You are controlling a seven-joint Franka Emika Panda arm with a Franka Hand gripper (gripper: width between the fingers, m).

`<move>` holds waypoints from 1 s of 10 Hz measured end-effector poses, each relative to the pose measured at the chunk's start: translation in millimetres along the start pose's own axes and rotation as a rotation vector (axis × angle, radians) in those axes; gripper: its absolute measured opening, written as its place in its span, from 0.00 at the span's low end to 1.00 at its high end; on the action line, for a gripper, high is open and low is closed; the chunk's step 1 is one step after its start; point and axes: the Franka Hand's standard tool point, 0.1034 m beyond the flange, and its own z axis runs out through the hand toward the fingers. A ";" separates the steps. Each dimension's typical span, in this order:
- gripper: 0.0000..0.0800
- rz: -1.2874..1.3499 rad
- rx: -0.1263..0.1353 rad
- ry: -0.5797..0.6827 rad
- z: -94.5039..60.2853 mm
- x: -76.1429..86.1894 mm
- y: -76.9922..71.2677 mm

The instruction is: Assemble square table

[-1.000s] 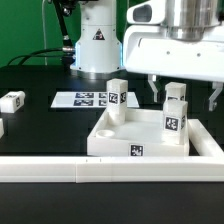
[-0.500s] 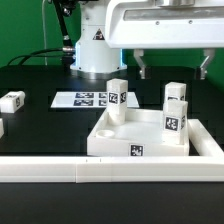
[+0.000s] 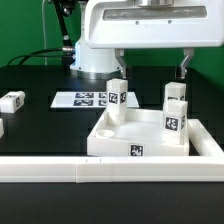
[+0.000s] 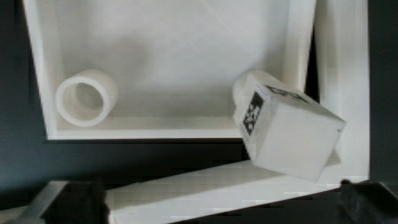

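Note:
The square table's white slab (image 3: 120,132) lies rim-up on the black table, a tag on its near side. One tagged leg (image 3: 117,95) stands upright in its far corner at the exterior view's left. Another tagged leg (image 3: 173,122) stands at the exterior view's right, with a white upright piece (image 3: 176,94) just behind it. My gripper (image 3: 152,64) hangs open above the slab, holding nothing. In the wrist view the slab's floor (image 4: 169,60), a round socket (image 4: 84,100) and a leg (image 4: 288,128) show beyond my open gripper (image 4: 217,208).
A loose leg (image 3: 12,100) lies on the table at the exterior view's left. The marker board (image 3: 85,99) lies behind the slab. The white L-shaped border rail (image 3: 90,171) runs along the front and up the exterior view's right. The robot base (image 3: 95,45) stands behind.
My gripper has risen and moved toward the exterior view's left, from around the right-hand leg to over the slab's middle. It stays open. The parts have not moved.

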 end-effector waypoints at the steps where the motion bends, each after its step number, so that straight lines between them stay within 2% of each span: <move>1: 0.81 -0.001 0.000 0.000 0.3 0.1 0.4; 2: 0.81 -0.074 0.004 0.007 1.7 -1.1 9.9; 4: 0.81 -0.131 0.008 0.004 0.9 -14.3 55.2; 5: 0.81 -0.168 0.002 0.009 1.5 -15.8 85.1; 6: 0.81 -0.148 -0.002 0.007 3.1 -14.7 98.0; 7: 0.81 -0.151 -0.003 0.007 3.0 -13.9 99.1; 10: 0.81 -0.139 -0.010 0.009 2.6 -10.6 120.8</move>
